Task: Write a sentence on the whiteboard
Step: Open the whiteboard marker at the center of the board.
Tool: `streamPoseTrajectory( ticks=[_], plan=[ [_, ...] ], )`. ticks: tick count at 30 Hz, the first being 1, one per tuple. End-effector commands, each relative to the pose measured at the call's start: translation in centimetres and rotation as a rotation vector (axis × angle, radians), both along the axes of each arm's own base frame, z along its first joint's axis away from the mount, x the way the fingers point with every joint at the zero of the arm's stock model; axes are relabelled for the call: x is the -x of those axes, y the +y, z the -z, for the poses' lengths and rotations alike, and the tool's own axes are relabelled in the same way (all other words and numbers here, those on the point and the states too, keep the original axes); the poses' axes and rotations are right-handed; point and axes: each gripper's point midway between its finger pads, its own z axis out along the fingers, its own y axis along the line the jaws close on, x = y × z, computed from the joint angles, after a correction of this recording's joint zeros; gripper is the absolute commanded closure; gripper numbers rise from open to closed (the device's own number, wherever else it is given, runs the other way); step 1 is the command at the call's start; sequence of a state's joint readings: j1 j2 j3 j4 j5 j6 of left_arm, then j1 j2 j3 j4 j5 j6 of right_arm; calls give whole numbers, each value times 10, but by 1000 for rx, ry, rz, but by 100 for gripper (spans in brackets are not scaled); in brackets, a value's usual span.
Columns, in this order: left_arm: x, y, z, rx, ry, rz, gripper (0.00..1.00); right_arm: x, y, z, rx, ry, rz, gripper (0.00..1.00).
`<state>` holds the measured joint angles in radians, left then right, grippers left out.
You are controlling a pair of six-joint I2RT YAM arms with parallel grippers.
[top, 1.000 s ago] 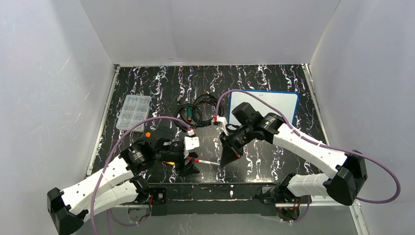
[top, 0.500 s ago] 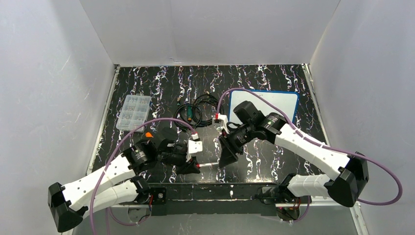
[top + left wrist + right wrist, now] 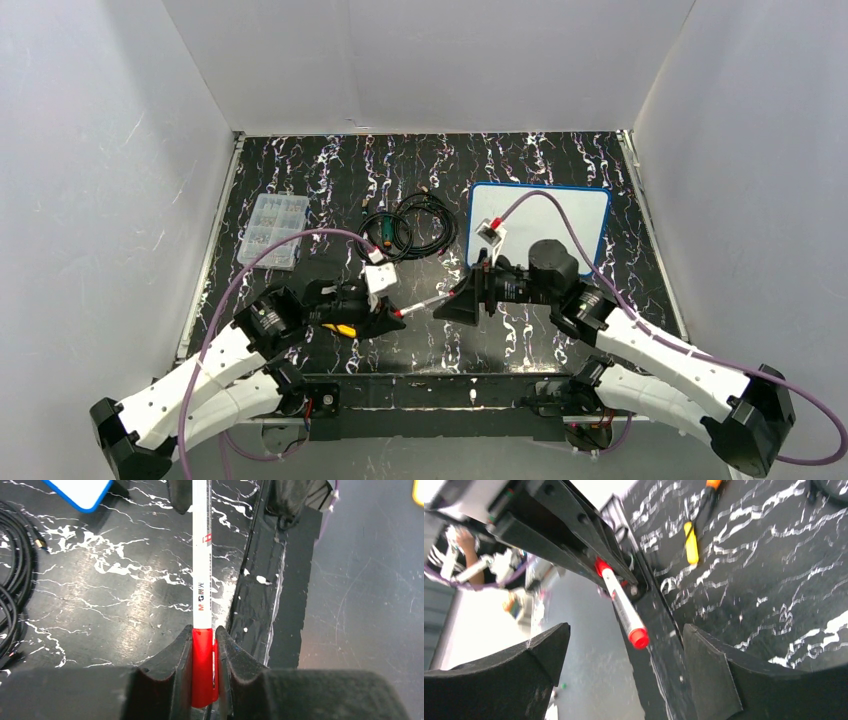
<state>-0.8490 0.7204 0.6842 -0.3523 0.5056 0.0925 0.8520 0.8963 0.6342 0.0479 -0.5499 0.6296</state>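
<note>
Left tool (image 3: 204, 642) pinches marker (image 3: 202, 555) by one red end; right tool (image 3: 623, 635) spread wide, facing marker's free end; whiteboard (image 3: 565, 205) beyond.

Whiteboard (image 3: 585, 210) back right, cable coil (image 3: 410, 226) left of it; marker (image 3: 420, 305) in left hand (image 3: 390, 316).

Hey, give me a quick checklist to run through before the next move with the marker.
1. The left gripper is shut on the marker at its red cap: ok.
2. The right gripper is open: ok.
3. The marker's free end sits between the right jaws, untouched: ok.
4. The whiteboard has blank writing space: ok, no lettering visible.
5. Cap off for writing: not ok, it appears to be on.
</note>
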Motion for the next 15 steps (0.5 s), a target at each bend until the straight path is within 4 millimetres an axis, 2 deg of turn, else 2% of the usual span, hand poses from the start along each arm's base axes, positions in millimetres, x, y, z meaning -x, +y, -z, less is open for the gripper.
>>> streamPoseTrajectory(
  ticks=[1,6,10,15],
  plan=[
    [-10,-2,-27,100,18,-25,100,-25,6,-60,-298,-48,163,13],
    [-9,-4,-32,131,47,7,100,-31,11,-60,-320,-26,180,24],
    [-4,-6,-32,141,66,46,100,-30,16,-62,-342,-15,157,38],
    [-10,-5,-28,114,72,12,100,-29,20,-55,-319,-3,130,50]
  ],
)
